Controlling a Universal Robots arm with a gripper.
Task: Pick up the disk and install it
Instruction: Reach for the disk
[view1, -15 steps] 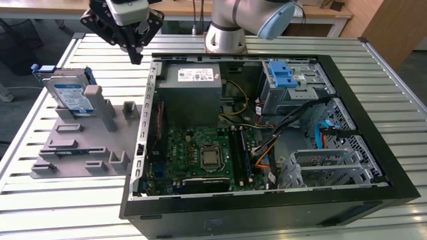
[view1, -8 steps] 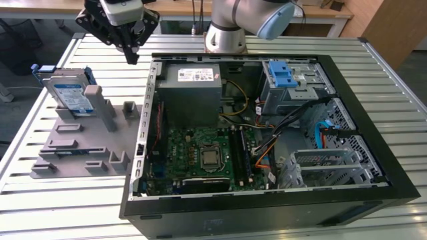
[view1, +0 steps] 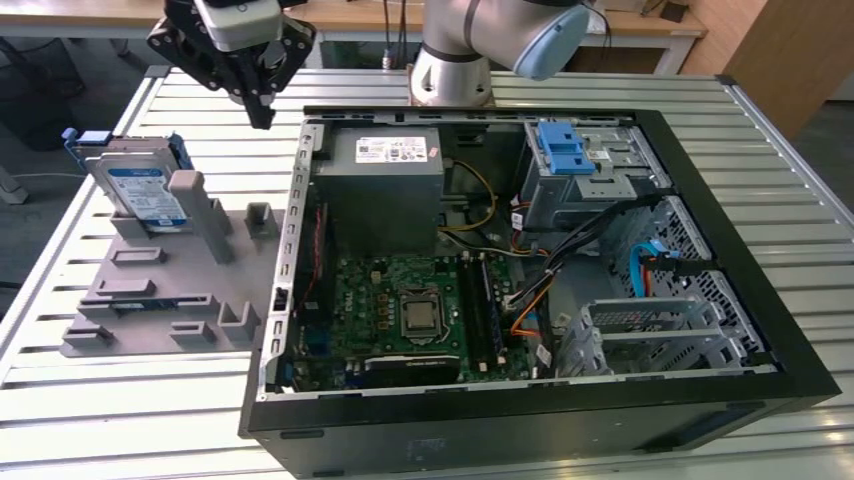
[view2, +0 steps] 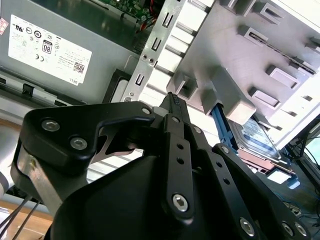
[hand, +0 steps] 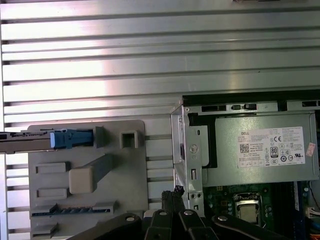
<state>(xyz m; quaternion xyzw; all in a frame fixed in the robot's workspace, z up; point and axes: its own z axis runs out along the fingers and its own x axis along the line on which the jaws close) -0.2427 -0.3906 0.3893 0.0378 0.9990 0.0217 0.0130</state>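
Now the disk (view1: 144, 190) stands on edge in a slot of the grey holder (view1: 160, 290) at the exterior view's left. Its labelled face is toward that camera, and it looks taller than wide. In the first wrist view it is seen edge-on, blue frame end (hand: 72, 138) nearest the gripper. The gripper (view1: 263, 118) hangs above the worktop (view1: 134, 410), well apart from the disk, between the holder and the open case (view1: 534, 430). The fingers (view2: 175, 115) point straight down, pressed together with nothing between them.
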